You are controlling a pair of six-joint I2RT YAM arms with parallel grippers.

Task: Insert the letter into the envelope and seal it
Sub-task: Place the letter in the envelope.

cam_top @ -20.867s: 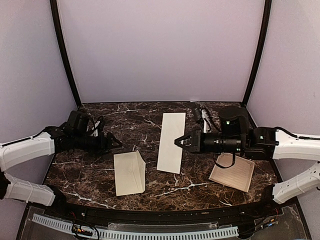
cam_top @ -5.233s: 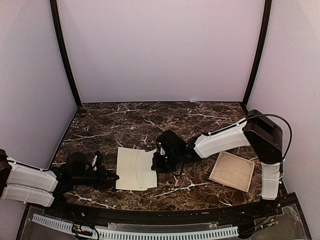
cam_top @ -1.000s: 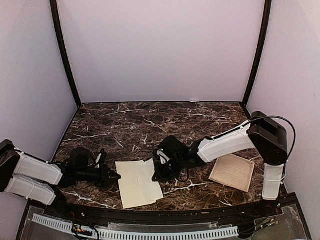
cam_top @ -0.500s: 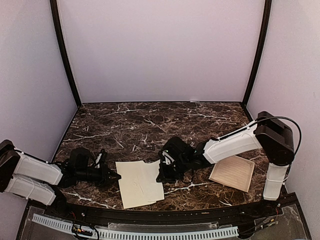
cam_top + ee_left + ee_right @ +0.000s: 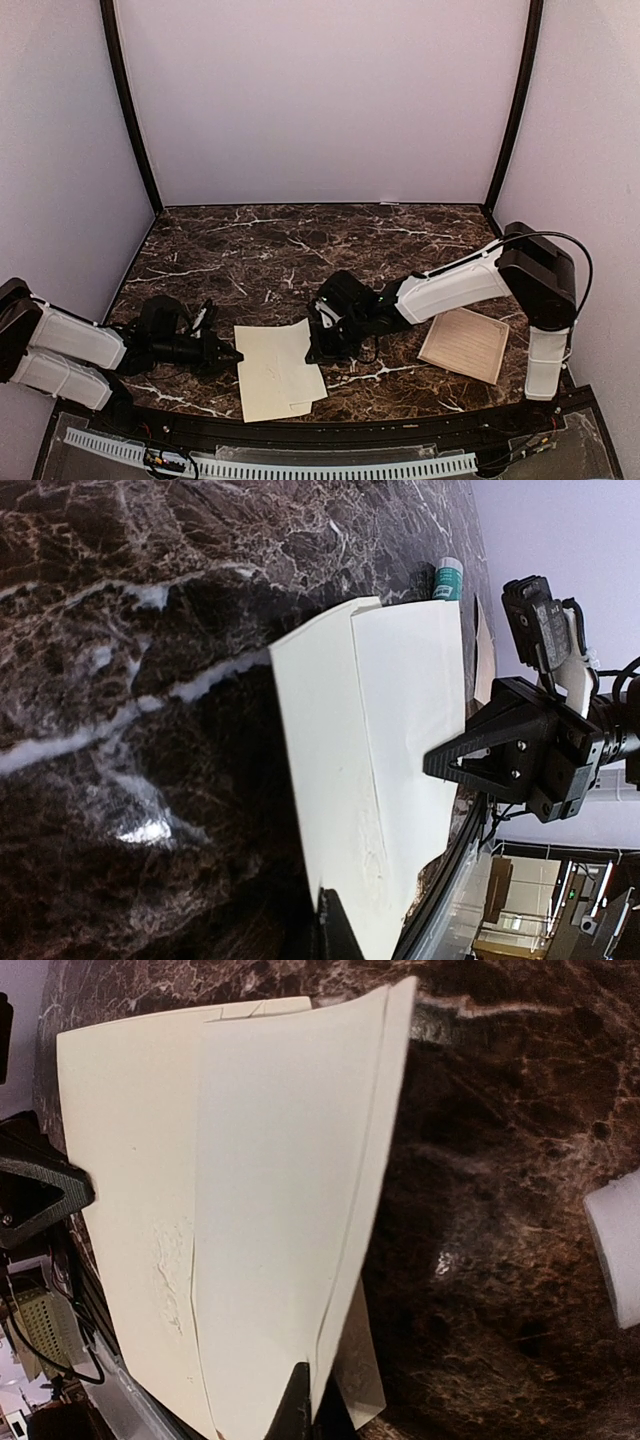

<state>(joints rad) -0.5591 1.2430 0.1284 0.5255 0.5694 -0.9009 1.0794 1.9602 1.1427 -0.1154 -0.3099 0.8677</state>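
Note:
The cream envelope (image 5: 270, 375) lies flat near the table's front edge, with a paler panel folded over its right half (image 5: 290, 1180) and a faint embossed emblem (image 5: 170, 1260). My left gripper (image 5: 236, 355) is low on the table, shut on the envelope's left edge (image 5: 340, 740). The right gripper (image 5: 312, 348) is shut on a paper layer at the envelope's right edge (image 5: 305, 1400). A thin clear strip (image 5: 365, 1375) pokes out beneath that edge. The letter does not show as a separate sheet; it is hidden.
A shallow wooden tray with a raised rim (image 5: 463, 343) lies at the front right, under the right arm's elbow. A white cylinder with a teal label (image 5: 447, 580) rests on the marble just beyond the envelope, beside the right gripper. The black front rail (image 5: 330, 430) runs close below the envelope.
The right arm swayed slightly to the right and came back. The envelope has shifted only a little and stays pinched between both grippers.

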